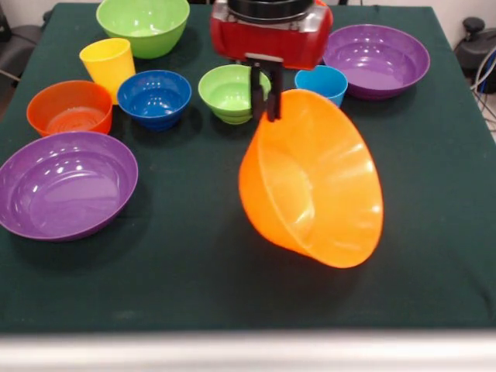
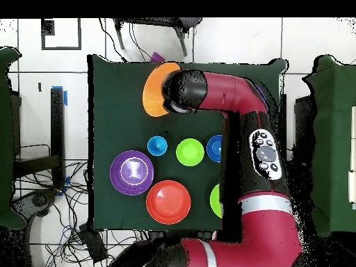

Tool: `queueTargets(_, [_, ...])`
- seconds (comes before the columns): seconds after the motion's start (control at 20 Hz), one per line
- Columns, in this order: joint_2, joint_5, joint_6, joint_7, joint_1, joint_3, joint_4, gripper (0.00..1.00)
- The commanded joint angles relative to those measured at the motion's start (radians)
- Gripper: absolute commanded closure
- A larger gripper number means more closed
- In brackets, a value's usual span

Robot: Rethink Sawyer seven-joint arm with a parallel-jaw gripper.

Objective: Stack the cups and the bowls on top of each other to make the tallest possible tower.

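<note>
My gripper is shut on the rim of the big orange bowl and holds it tilted above the table, its opening facing the front. It also shows in the overhead view beside my wrist. The yellow cup and the light blue cup stand upright at the back. On the table sit a small dark blue bowl, a small green bowl, a large green bowl, two purple bowls and a red-orange bowl. A second red-orange bowl shows only in the overhead view.
The dark green cloth covers the table. In the front view its near edge runs along the bottom. In the overhead view my arm hides part of the dark blue bowl and a green bowl.
</note>
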Motion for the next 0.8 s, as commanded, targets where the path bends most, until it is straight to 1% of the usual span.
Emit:
queueTargets(0.05, [0.000, -0.115, 0.038, -0.320, -0.044, 0.098, 0.023, 1.00])
queueTargets(0.15, [-0.001, -0.135, 0.006, -0.315, -0.056, 0.102, 0.041, 1.00])
queueTargets(0.3, [0.008, -0.161, -0.009, -0.330, -0.078, 0.117, 0.034, 1.00])
queueTargets(0.55, [-0.019, -0.202, 0.028, -0.366, -0.115, 0.145, 0.026, 1.00])
queueTargets(0.8, [-0.056, -0.234, 0.024, -0.348, -0.127, 0.158, 0.062, 1.00])
